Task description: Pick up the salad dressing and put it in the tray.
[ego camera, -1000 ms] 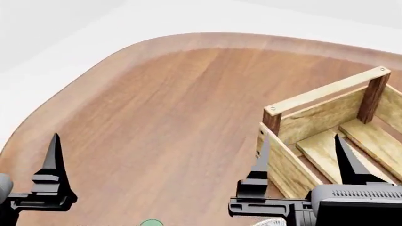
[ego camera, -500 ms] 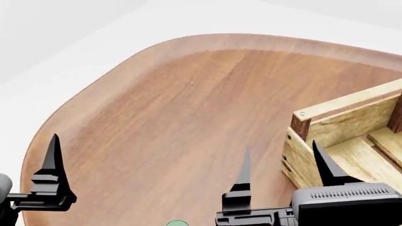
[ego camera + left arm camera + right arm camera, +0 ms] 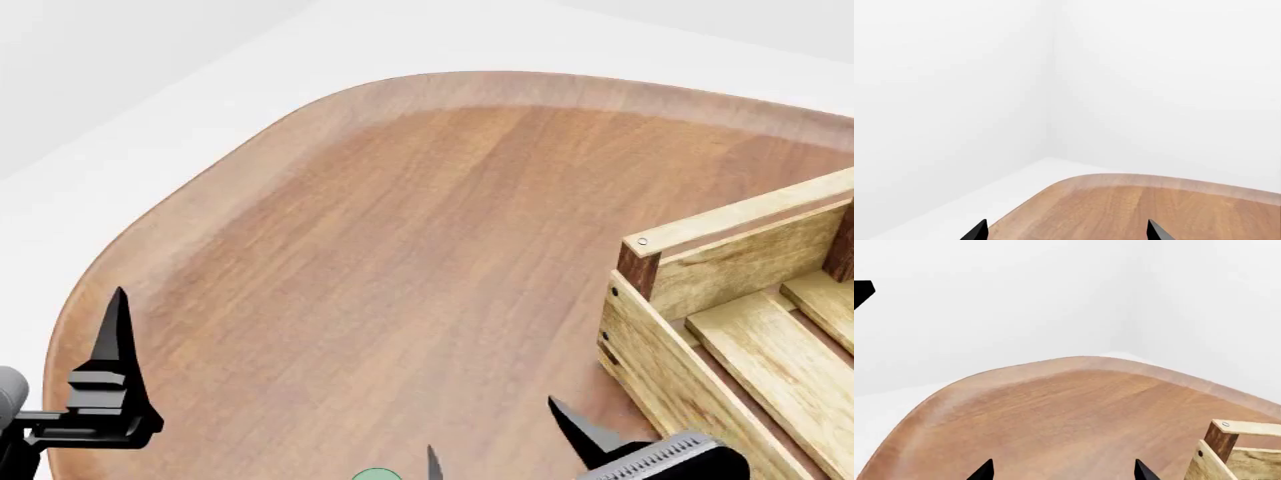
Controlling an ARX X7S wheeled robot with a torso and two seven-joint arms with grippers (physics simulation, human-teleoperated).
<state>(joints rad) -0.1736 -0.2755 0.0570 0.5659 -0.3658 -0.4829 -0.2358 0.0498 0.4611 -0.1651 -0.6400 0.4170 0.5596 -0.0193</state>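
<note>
Only the round green top of the salad dressing (image 3: pixel 378 474) shows, at the near edge of the head view. My right gripper (image 3: pixel 501 445) hangs just to the right of it, open and empty, its fingertips (image 3: pixel 984 471) wide apart over bare wood. The tray (image 3: pixel 694 268), a pale slatted crate with dark corner posts, stands at the right; one of its corners (image 3: pixel 1223 434) shows in the right wrist view. My left gripper (image 3: pixel 1066 233) is open and empty at the table's left edge, with one finger (image 3: pixel 114 360) showing in the head view.
The rounded wooden table (image 3: pixel 400 230) has a raised rim curving round the far and left sides. White floor and walls (image 3: pixel 954 100) lie beyond it. The crate's near wall (image 3: pixel 667 370) stands close to the right of my right gripper.
The view swung so that the crate slid right. My right gripper has dropped low and left towards the green top, and tilted. The left gripper has kept its place.
</note>
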